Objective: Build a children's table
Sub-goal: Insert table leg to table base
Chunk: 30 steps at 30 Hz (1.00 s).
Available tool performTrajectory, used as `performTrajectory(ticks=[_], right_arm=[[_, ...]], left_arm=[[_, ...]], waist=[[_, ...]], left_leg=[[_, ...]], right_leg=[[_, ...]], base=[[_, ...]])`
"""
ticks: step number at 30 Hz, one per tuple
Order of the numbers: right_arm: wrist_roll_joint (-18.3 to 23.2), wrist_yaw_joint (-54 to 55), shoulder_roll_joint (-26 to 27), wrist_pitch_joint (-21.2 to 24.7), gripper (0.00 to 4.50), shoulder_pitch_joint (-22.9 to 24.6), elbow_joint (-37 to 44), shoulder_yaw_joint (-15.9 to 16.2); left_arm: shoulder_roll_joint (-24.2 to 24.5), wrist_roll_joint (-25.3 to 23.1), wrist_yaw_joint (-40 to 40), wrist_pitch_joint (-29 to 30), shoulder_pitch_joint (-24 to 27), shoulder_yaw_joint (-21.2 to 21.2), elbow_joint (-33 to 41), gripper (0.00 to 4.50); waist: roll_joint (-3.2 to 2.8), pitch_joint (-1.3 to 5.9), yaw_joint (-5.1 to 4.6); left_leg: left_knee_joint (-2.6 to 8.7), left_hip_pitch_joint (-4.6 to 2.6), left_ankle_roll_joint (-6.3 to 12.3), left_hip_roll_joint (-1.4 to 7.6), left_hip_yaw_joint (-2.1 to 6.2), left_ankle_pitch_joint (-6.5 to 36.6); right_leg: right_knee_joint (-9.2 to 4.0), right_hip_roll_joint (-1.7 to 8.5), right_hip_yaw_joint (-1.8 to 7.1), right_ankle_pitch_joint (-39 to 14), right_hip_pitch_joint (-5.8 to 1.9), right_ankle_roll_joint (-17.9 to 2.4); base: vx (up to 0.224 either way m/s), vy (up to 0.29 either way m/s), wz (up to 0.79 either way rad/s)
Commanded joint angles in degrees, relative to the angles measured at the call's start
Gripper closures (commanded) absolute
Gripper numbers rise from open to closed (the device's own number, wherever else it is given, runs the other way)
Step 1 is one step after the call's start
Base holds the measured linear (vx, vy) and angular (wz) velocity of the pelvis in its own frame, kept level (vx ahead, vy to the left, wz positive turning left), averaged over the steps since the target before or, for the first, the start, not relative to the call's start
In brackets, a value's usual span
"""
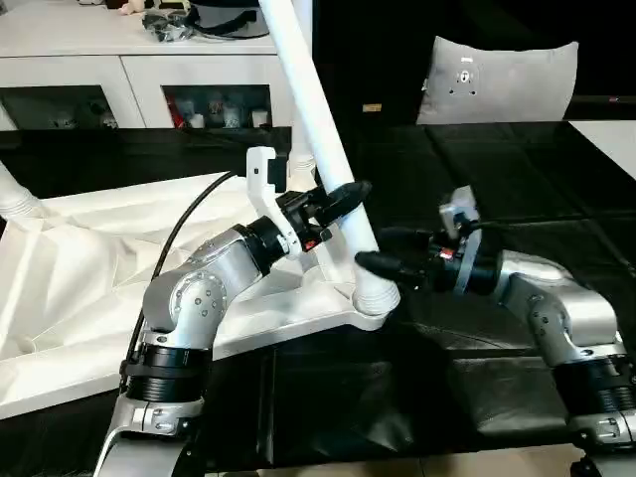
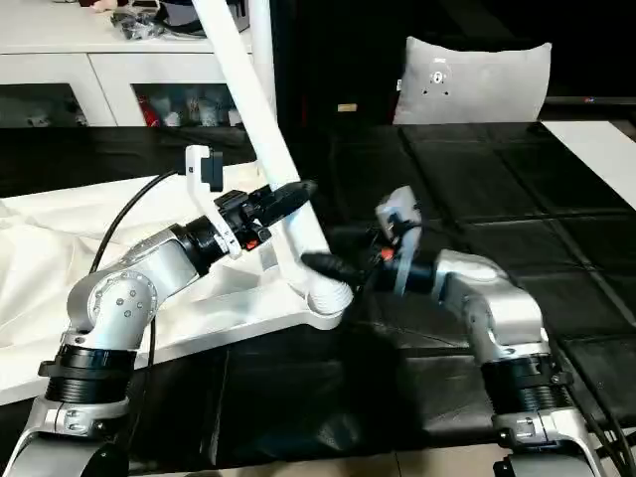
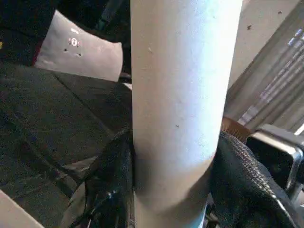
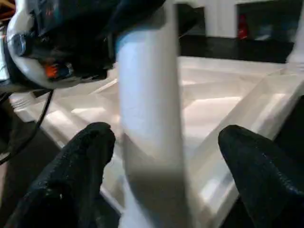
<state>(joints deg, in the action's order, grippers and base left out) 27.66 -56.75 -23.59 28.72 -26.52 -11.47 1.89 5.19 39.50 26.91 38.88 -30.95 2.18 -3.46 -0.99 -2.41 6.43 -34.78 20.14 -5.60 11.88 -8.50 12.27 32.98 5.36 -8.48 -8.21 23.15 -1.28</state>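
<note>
Leg (image 1: 316,119) steeply upright, top leaning left.

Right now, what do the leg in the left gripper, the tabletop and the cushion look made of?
Leg: likely plastic tube, smooth matte white, faint specks.
Tabletop: moulded white plastic, slight sheen, ribs on the underside.
Grey cushion: fabric, soft sagging corners.

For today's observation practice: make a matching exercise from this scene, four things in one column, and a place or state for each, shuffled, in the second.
Things:
1. left gripper
2. right gripper
3. grey cushion
4. leg

Places or states:
A. propped up at the far side
B. open beside the leg's base
C. standing tilted in a corner socket
D. closed around the leg

Pairs: 1-D, 2-B, 3-A, 4-C
</note>
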Motion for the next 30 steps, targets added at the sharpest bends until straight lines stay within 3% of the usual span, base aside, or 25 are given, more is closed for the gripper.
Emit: performTrajectory(ticks=[1,6,7,9,11,17,20,25,27,30], right_arm=[[0.1,2.4,0.1,0.2,0.15,0.3,2.2,-1.2],[-3.9,9.9,1.2,0.4,0.07,1.1,4.9,-1.4],[-6.6,13.6,0.8,2.1,0.07,1.8,7.4,-0.4],[-7.7,16.5,0.7,5.5,0.07,1.7,9.5,0.2],[-5.1,15.5,1.1,7.4,0.07,1.2,10.3,0.0],[-7.0,14.3,1.6,2.7,0.07,1.3,10.3,2.2],[-4.6,10.4,1.1,5.8,0.07,1.6,11.5,3.4],[-3.8,10.2,1.7,7.0,0.07,0.9,11.6,4.2],[-3.7,10.1,2.1,7.0,0.36,0.6,11.3,4.4],[-2.9,9.9,2.6,7.8,0.36,0.6,11.2,4.0]], left_arm=[[0.3,-0.8,-0.9,0.3,-1.3,0.2,0.2,2.41],[0.4,-1.8,-1.5,0.7,-1.8,-0.6,1.4,2.41],[0.7,-2.3,-1.6,0.8,-2.0,-1.0,1.9,2.41],[1.3,-3.3,-1.5,0.7,-2.4,-1.8,2.4,2.41],[1.6,-4.1,-1.7,0.5,-2.8,-2.3,3.0,2.41],[3.8,-7.7,-0.6,-0.3,-4.4,-5.5,5.0,2.41],[5.3,-9.2,0.4,0.4,-5.6,-7.9,7.2,2.41],[4.7,-9.5,0.1,1.0,-6.5,-8.3,8.3,2.41],[4.7,-9.8,0.1,0.8,-6.6,-8.6,8.3,2.41],[4.7,-10.1,-0.1,0.6,-6.4,-8.8,8.5,2.41]], waist=[[1.01,3.88,-0.01],[1.02,3.80,-0.05],[1.00,3.72,-0.08],[0.88,3.76,-0.11],[0.83,3.72,-0.20],[0.83,3.66,-0.29],[0.86,3.70,-0.25],[0.96,3.74,-0.12],[1.09,3.66,-0.10],[1.30,3.64,-0.17]], left_leg=[[3.80,0.51,3.24,0.85,-0.65,4.7],[3.89,0.47,2.50,0.72,-0.69,4.5],[3.97,0.53,2.13,0.72,-0.62,4.2],[3.99,0.41,1.96,0.72,-0.59,4.5],[4.06,0.32,1.86,0.65,-0.61,5.6],[4.05,0.42,1.89,0.65,-0.58,6.7],[4.08,0.47,2.30,0.82,-0.53,6.4],[4.03,0.55,2.30,0.91,-0.56,5.0],[4.01,0.58,2.21,0.75,-0.64,5.2],[4.03,0.54,2.15,0.72,-0.65,5.5]], right_leg=[[-4.21,2.93,2.84,-22.2,-3.70,-3.9],[-4.32,2.93,2.84,-23.1,-3.65,-3.1],[-4.32,2.86,2.91,-23.1,-3.70,-2.6],[-4.30,2.87,2.90,-23.2,-3.64,-2.3],[-4.51,2.88,2.84,-24.1,-3.65,-1.9],[-4.69,3.00,2.73,-25.0,-3.51,-1.2],[-4.36,3.00,2.89,-23.4,-3.59,-2.1],[-4.07,3.10,3.03,-21.8,-3.67,-3.4],[-4.23,3.09,3.00,-23.1,-3.63,-3.0],[-4.43,3.04,2.95,-24.0,-3.61,-2.2]], base=[[0.000,0.000,0.00],[0.000,0.000,0.00],[0.000,0.000,0.00],[0.000,0.000,0.00],[0.000,0.000,0.00],[0.000,0.000,0.00],[0.000,0.000,0.00],[0.000,0.000,0.00],[0.000,0.000,0.00],[0.000,0.000,0.00]])
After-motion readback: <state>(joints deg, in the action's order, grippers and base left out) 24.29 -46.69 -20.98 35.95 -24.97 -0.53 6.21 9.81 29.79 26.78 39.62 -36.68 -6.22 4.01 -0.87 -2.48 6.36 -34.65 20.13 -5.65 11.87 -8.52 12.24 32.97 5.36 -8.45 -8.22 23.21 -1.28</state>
